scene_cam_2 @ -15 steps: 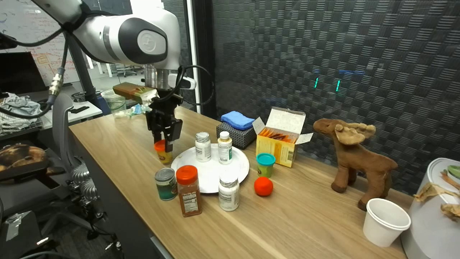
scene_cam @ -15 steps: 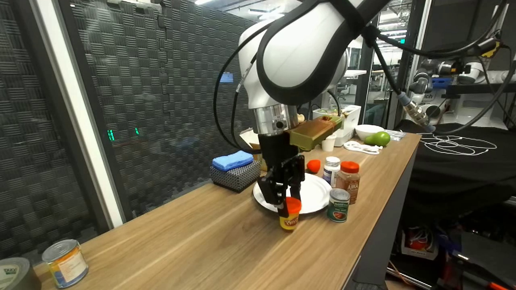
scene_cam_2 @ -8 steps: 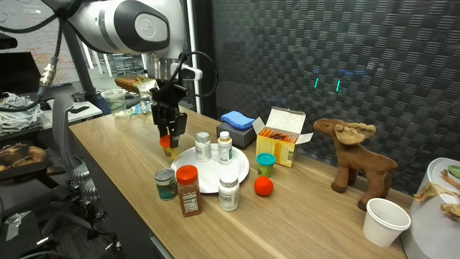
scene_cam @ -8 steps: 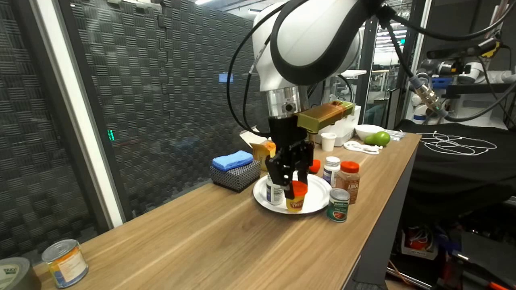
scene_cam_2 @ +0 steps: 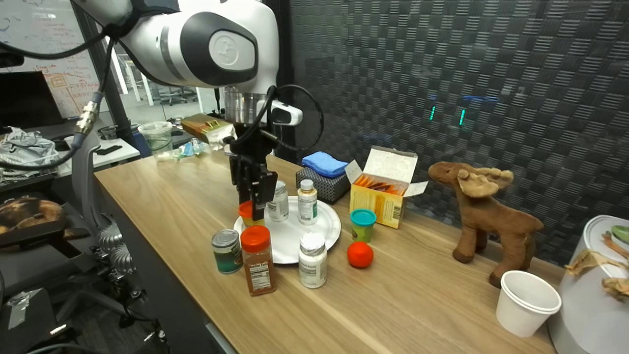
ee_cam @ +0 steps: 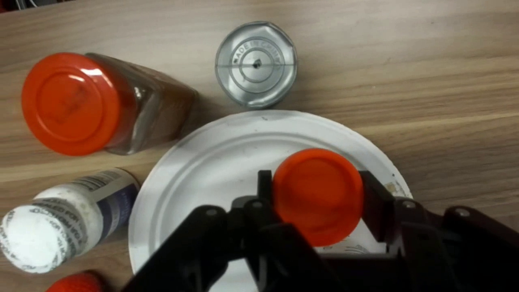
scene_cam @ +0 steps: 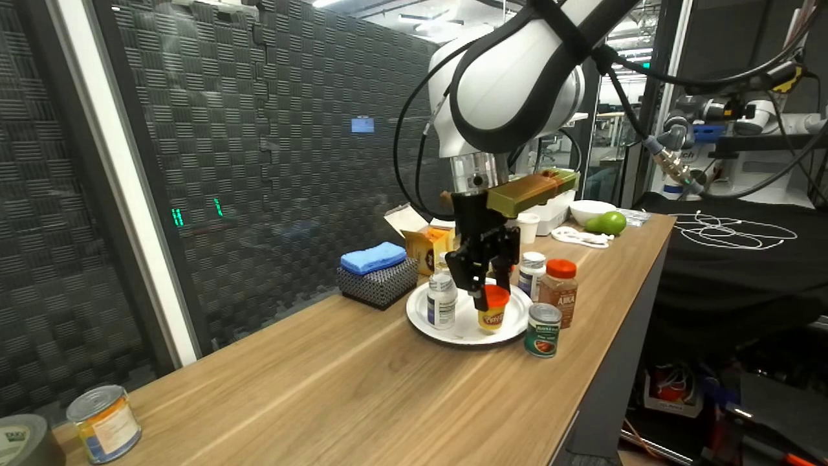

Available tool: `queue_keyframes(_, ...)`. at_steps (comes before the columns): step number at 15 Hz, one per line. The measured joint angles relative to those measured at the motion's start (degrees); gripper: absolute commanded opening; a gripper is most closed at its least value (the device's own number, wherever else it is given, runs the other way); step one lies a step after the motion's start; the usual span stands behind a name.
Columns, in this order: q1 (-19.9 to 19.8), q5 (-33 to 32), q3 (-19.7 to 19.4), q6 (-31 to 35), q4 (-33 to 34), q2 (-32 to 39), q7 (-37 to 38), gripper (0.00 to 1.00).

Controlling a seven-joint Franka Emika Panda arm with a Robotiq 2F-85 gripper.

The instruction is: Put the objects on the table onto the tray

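Wrist view: the claw (ee_cam: 317,194) grips 1 red-lidded tub (ee_cam: 318,200) over the plate (ee_cam: 211,166); whether they touch is unclear. Placing seems the current step; the next move calls for level set-down, then release.

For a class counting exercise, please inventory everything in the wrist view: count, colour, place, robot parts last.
Flat wooden table: 1, brown, across the background
Round shallow plate: 1, white, on the table
Round lidded tub: 1, yellow with red-orange lid, within the plate's outline
Round metal tin: 1, silver top, green label, beside the plate
Clear square-sided jar: 1, red lid, brown contents, left of the tin
Capped bottle: 1, white with purple-blue label, left of the plate
Small rounded object: 1, red-orange, bottom edge, cut off
Items past the table edge: count unclear, dark and pale, top-left corner
Two-fingered claw: 1, black, gripping the tub
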Motion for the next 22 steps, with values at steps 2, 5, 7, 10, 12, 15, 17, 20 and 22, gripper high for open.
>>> queue_keyframes(2, -0.12, 0.00, -0.08, 0.00, 0.51, 0.67, 0.32, 0.29)
queue_keyframes(5, -0.10, 0.04, 0.07, 0.00, 1.41, 1.74, 0.34, 0.29)
queue_keyframes(7, -0.08, 0.05, 0.23, 0.00, 1.98, 2.37, 0.34, 0.29)
queue_keyframes(10, -0.04, 0.08, 0.41, 0.00, 2.92, 3.28, 0.33, 0.79)
queue_keyframes(12, -0.03, 0.08, 0.50, 0.00, 3.39, 3.58, 0.28, 0.85)
queue_keyframes(15, -0.03, 0.08, 0.55, 0.01, 3.47, 3.44, 0.25, 1.00)
queue_keyframes(17, -0.03, 0.10, 0.54, 0.04, 3.10, 2.70, 0.26, 1.00)
queue_keyframes(20, -0.04, 0.21, 0.53, 0.31, 0.91, -0.18, 0.61, 1.00)
queue_keyframes(22, -0.04, 0.69, 0.53, 0.66, -1.55, -2.95, 1.22, 1.00)
